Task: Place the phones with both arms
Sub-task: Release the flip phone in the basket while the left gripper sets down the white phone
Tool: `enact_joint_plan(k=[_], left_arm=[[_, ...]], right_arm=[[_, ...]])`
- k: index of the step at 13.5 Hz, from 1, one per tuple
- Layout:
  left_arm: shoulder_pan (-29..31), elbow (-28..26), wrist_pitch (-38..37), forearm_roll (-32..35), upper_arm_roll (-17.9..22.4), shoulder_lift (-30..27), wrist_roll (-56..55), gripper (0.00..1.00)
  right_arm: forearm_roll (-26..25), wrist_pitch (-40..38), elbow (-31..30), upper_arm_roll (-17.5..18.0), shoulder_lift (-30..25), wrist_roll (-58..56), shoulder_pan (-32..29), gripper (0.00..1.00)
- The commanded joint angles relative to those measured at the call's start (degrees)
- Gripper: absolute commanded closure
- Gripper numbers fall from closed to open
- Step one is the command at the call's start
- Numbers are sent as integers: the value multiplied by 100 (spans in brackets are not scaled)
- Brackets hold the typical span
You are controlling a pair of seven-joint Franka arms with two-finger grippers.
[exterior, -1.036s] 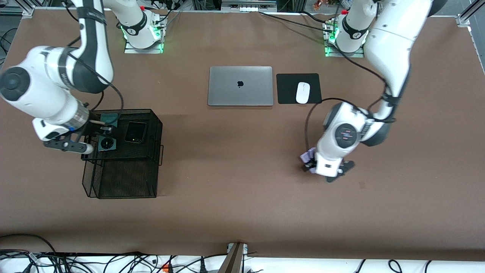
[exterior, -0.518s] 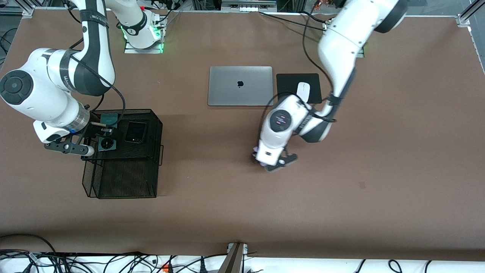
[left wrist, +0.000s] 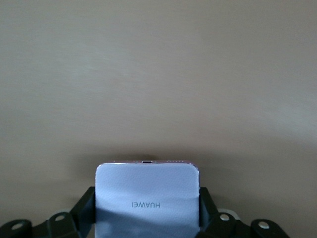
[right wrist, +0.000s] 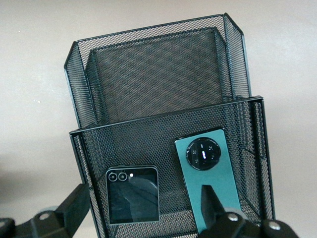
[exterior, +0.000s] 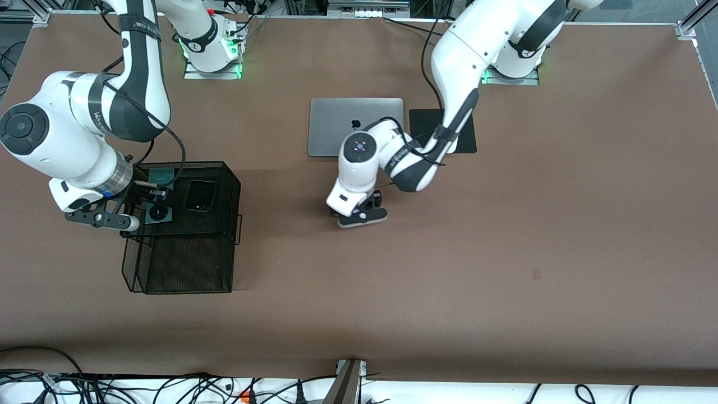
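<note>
My left gripper (exterior: 359,216) is shut on the pale lilac phone (left wrist: 147,188) and holds it flat over bare table near the laptop; in the front view only a sliver of the phone (exterior: 354,212) shows. My right gripper (right wrist: 142,208) stands open above the upper tier of a black mesh basket (exterior: 227,185). In that tier the dark green phone (right wrist: 210,168) and the small black phone (right wrist: 132,196) lie side by side. One right finger (right wrist: 210,206) hangs over the green phone (exterior: 157,213). The black phone (exterior: 201,195) lies toward the left arm's end.
The basket's lower tier (exterior: 185,264) juts toward the front camera. A shut silver laptop (exterior: 328,129) and a black mouse pad (exterior: 465,140) lie near the bases, with my left arm crossing over both.
My left arm has swung the lilac phone from its own end of the table to the middle, toward the basket. The right arm has barely moved.
</note>
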Motion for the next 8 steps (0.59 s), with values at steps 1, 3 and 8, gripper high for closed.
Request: enact_joint_plan(k=[1,3,8], left_arm=[[-455,855,-160,77,310,501,104,100],[-640,926,-117,77,468,633,95,100],[-772,952,-46,77,644,713,78,46]], right_arm=[[-44,-146,118,28,11,-37,-54,1],[-44,-146,118,28,2,-37,-54,0],[-44,-146,118,28,11,-37,-54,0]])
